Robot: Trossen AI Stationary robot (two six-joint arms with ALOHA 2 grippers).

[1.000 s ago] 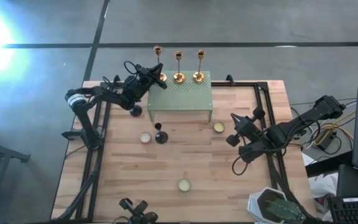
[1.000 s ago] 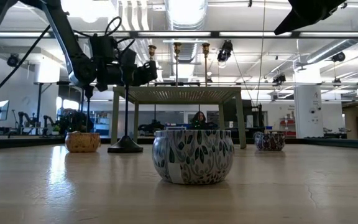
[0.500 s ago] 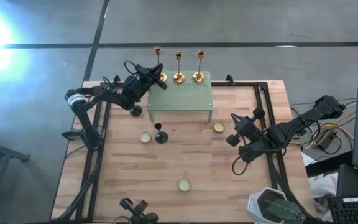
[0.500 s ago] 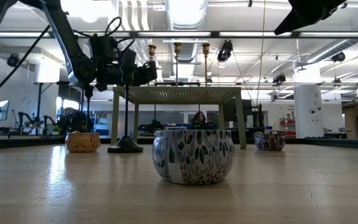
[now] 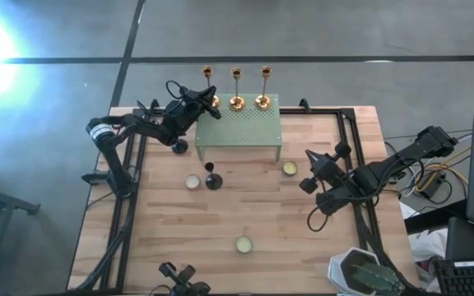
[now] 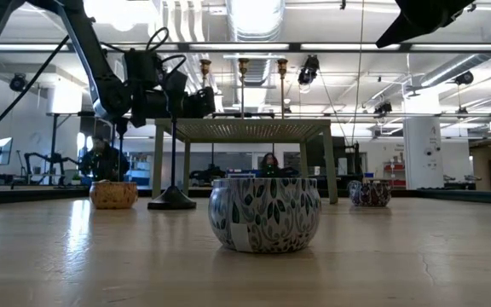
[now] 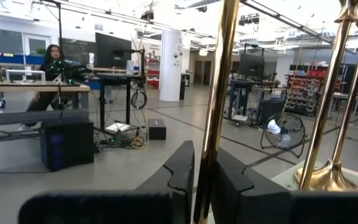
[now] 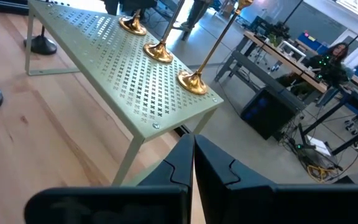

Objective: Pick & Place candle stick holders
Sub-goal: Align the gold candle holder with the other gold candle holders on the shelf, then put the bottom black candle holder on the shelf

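Currently, three gold candle stick holders [image 5: 236,89] stand on the green perforated stand [image 5: 239,129], the left gripper [image 5: 210,105] fingers clamped on the stem of the leftmost one. Two black candle stick holders [image 5: 211,178] remain on the counter [image 5: 163,238] beside the stand, likely next; the right gripper [image 5: 309,179], fingers closed and empty, waits nearby.

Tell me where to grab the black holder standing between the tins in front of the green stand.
Grip the black holder on its thin upright stem, above the round base, coming in level from the open front side. The stem is slim enough for the jaws; the stand behind blocks the far side. The right gripper is nearer and free.
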